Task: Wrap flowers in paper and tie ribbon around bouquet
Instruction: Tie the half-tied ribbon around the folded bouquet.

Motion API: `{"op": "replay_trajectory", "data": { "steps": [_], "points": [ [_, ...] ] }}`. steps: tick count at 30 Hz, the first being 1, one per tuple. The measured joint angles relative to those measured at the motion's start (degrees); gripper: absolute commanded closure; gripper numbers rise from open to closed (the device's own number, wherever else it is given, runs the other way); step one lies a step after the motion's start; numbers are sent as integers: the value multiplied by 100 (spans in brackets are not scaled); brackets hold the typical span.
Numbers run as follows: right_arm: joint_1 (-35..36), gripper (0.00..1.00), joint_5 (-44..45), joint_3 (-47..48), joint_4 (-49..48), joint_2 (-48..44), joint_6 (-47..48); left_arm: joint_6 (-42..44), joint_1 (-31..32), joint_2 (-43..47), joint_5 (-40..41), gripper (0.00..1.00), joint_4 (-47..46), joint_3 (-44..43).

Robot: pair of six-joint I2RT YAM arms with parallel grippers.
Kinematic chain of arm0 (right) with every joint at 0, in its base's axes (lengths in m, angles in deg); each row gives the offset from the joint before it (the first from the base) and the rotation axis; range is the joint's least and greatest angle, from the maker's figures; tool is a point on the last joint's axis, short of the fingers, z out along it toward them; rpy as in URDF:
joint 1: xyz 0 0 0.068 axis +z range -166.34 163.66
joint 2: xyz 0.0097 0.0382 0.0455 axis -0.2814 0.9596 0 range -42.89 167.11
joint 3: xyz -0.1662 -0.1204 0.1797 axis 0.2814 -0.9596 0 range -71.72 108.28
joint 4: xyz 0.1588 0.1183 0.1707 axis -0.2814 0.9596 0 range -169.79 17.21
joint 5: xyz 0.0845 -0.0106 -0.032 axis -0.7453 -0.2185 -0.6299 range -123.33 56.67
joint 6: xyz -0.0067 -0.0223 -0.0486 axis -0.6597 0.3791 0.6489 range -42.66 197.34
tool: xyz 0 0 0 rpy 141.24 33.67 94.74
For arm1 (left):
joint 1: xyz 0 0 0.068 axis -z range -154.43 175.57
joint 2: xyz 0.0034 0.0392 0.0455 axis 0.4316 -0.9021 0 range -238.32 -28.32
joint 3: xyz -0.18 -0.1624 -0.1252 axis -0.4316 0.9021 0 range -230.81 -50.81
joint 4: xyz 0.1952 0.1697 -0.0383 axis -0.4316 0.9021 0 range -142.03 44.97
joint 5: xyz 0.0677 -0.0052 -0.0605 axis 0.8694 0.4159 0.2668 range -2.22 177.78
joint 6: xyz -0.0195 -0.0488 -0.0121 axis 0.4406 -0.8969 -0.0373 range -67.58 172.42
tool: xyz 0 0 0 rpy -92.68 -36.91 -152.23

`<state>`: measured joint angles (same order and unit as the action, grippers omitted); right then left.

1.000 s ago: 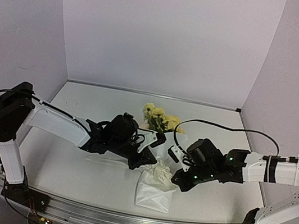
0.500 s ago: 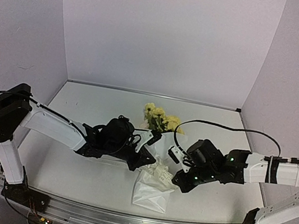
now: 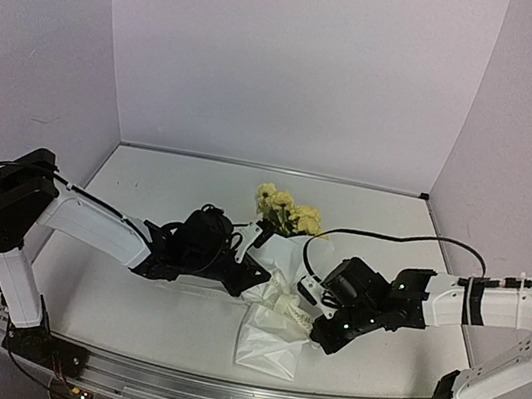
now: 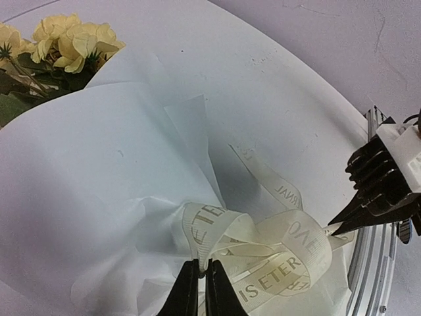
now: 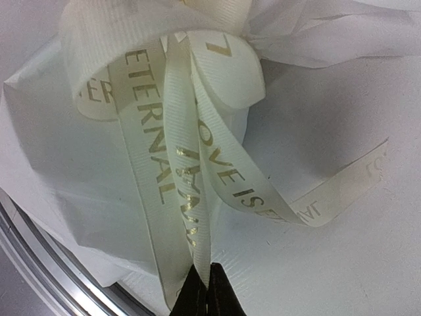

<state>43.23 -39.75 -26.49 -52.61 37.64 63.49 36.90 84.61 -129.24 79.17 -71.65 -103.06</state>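
Right jaws have edged toward the front; they and the left jaws pinch the ribbon (image 5: pixel 150 135).

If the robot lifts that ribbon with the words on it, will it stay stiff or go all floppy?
Probably floppy: the ribbon curls in soft loops and bends freely. It looks thin, so it is likely very light. Its ribbed weave may help the right gripper keep its pinch on a strand without slipping.
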Motion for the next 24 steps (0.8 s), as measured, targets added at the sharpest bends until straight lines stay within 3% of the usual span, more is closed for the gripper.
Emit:
{"op": "replay_trajectory", "data": {
  "steps": [12,24],
  "points": [
    [0,100,828,230,456,35,-57,-258,2,490,171,100,8,800],
    [0,100,1117,614,595,772,-353,-560,2,854,573,100,-40,1342]
  ]
}}
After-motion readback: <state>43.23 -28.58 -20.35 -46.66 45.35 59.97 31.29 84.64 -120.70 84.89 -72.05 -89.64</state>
